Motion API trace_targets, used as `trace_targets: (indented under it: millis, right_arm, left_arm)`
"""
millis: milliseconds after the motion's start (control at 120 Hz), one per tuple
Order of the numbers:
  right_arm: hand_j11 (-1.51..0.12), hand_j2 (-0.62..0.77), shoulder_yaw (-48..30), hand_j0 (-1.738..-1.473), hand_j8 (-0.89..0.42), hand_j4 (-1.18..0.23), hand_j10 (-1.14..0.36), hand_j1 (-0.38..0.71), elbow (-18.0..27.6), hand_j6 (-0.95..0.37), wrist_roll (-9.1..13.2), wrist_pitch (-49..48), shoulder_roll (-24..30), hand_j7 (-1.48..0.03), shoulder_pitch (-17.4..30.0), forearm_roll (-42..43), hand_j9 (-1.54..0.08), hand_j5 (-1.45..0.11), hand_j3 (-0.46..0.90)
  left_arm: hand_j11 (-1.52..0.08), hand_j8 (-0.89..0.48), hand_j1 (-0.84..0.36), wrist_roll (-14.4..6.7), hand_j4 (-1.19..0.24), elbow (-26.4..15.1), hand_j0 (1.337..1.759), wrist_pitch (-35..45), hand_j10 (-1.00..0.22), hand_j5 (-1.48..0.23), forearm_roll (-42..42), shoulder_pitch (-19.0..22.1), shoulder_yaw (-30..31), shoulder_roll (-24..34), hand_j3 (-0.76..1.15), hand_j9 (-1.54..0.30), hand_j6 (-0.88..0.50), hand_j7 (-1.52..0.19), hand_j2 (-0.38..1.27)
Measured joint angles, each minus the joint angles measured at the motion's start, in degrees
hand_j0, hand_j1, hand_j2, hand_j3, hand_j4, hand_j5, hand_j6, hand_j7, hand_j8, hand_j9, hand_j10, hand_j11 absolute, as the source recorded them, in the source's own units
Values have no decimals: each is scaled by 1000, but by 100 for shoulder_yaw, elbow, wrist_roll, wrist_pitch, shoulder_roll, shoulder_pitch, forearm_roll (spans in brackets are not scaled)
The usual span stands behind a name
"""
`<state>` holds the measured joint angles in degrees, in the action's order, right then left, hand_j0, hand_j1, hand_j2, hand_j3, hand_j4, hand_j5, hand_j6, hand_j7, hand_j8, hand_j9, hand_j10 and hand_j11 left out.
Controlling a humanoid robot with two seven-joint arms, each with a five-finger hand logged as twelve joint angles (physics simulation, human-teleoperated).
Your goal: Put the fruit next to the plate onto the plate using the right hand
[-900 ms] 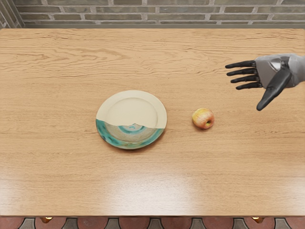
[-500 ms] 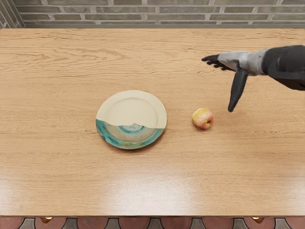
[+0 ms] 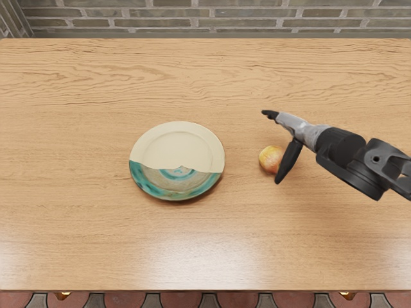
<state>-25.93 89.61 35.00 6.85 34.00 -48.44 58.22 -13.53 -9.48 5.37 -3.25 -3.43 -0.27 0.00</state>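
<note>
Head view: right hand [image 3: 298, 134], fingers [image 3: 287, 163] apart, hovers at the apple [image 3: 268, 158] beside the plate [image 3: 172, 146]; grasp, lift and placement all remain.

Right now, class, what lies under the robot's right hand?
The apple rests on the table beneath the open right hand. Its left side shows; the thumb covers its right side, so contact there cannot be seen.

We see the right hand [image 3: 297, 131] has come down from far out at 2 o'clock of the apple [image 3: 269, 158] to just beside it at 3 o'clock. It has turned edge-on (its palm faced us before), and the thumb now hangs across the apple's right side, hiding that edge.
</note>
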Motion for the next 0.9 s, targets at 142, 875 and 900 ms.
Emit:
trace_targets:
  millis: [142,875,900]
  right_arm:
    - [-85,-11,3,-1658,-68,-68,-67,-272,-13,-69,0,151,15,-85,96,17,-85,-85,0]
    - [-391,-51,491,-1658,-301,-301,-300,0,-337,-303,0,1002,-297,-389,242,409,-391,-391,0]
    - [-416,-51,495,-1658,-318,-317,-317,13,-333,-321,0,969,-292,-413,242,409,-416,-416,0]
  left_arm:
    - [-7,-6,343,0,-6,-1,1658,0,-6,-7,0,0,0,0,0,-7,-6,-7,1]
    - [-7,-6,343,0,-6,-1,1658,-1,-6,-7,0,0,0,0,0,-7,-6,-7,1]
    - [-7,-6,343,0,-6,-1,1658,-1,-6,-7,0,0,0,0,0,-7,-6,-7,1]
